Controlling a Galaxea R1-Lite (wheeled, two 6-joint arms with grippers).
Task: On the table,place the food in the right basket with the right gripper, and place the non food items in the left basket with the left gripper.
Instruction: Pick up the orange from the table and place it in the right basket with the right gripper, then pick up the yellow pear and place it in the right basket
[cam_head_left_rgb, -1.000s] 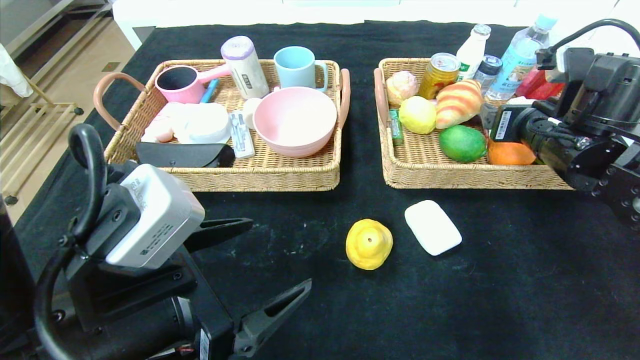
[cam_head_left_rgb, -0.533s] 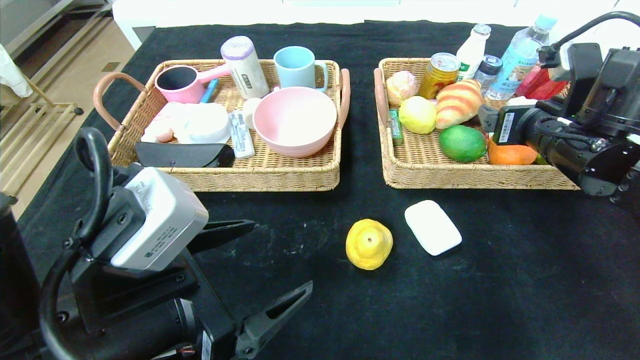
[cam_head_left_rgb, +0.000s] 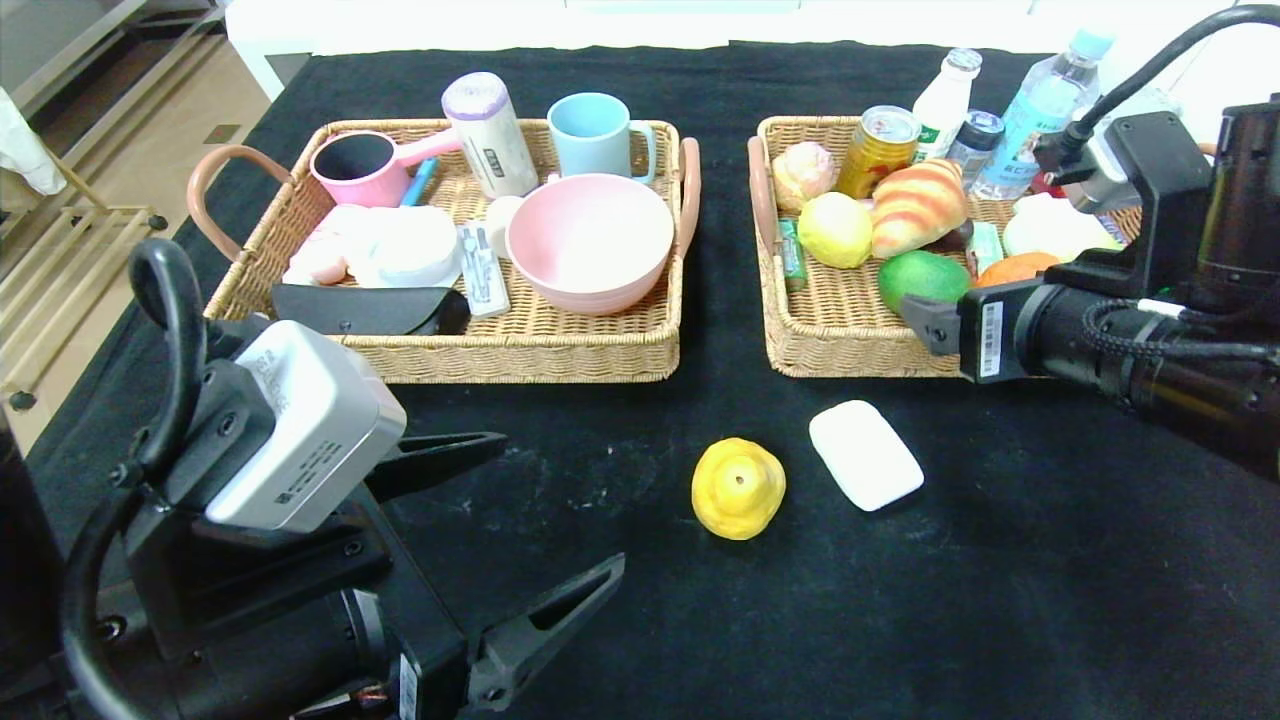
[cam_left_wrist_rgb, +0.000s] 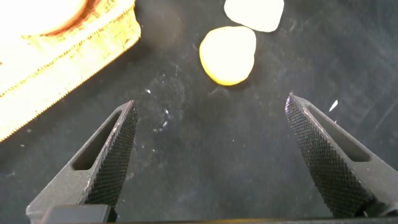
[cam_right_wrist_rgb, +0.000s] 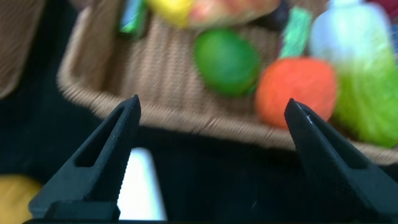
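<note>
Black-draped table (cam_head_left_rgb: 1000, 600) carries two wicker baskets. Left basket (cam_head_left_rgb: 520, 350): pale-pink bowl (cam_head_left_rgb: 590, 240) among cups and sundries. Right basket (cam_head_left_rgb: 850, 345): croissant (cam_head_left_rgb: 915, 205), green fruit (cam_head_left_rgb: 915, 275), orange (cam_head_left_rgb: 1015, 268), with bottles and a can behind. Left gripper (cam_head_left_rgb: 555, 530), near the table's front left, jaws spread wide, empty. Right gripper (cam_right_wrist_rgb: 208, 162), jaws spread, empty, above the right basket's front rim. On the cloth between baskets and front edge: yellow pear-shaped fruit (cam_head_left_rgb: 738, 488) and, just beside it, a white soap-like bar (cam_head_left_rgb: 865, 454).

Bright overhead light; right wrist view blurred.
</note>
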